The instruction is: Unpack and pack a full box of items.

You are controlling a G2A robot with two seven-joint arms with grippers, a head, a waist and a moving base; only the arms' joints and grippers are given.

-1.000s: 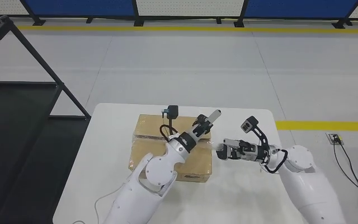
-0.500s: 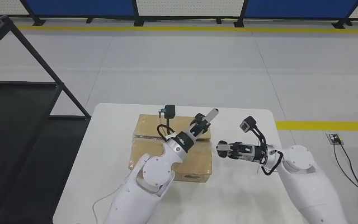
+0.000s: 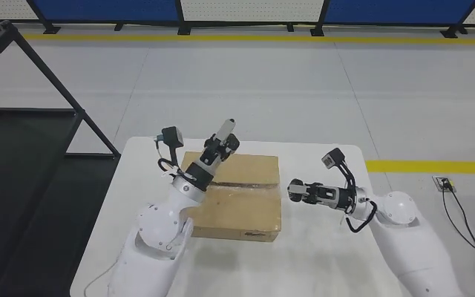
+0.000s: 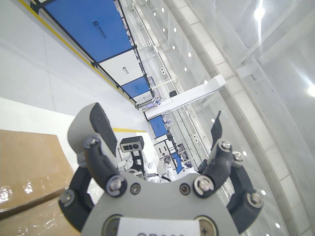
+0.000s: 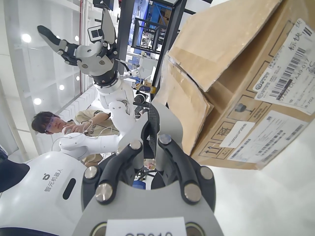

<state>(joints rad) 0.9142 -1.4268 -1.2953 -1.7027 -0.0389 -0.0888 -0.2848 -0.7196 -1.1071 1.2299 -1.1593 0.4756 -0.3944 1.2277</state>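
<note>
A brown cardboard box (image 3: 237,204) lies on the white table (image 3: 319,252), its top flaps folded down and shiny tape along the seam. My left gripper (image 3: 226,136) is raised above the box's back edge, open and empty; its wrist view shows the pads (image 4: 103,126) wide apart with a corner of the box (image 4: 29,163) below. My right gripper (image 3: 292,190) is shut just beside the box's right side, level with the flap seam. In the right wrist view the closed fingers (image 5: 157,121) point at the box (image 5: 233,74), with the left gripper (image 5: 73,23) spread open beyond.
A black metal frame (image 3: 44,111) stands off the table's left side. Bare tabletop lies to the right of the box and in front of it. Labels cover the box's right side wall (image 5: 270,128).
My left gripper has lifted off the box's back right part and swung up and to the left. The right gripper has closed beside the box, shifting only slightly.
</note>
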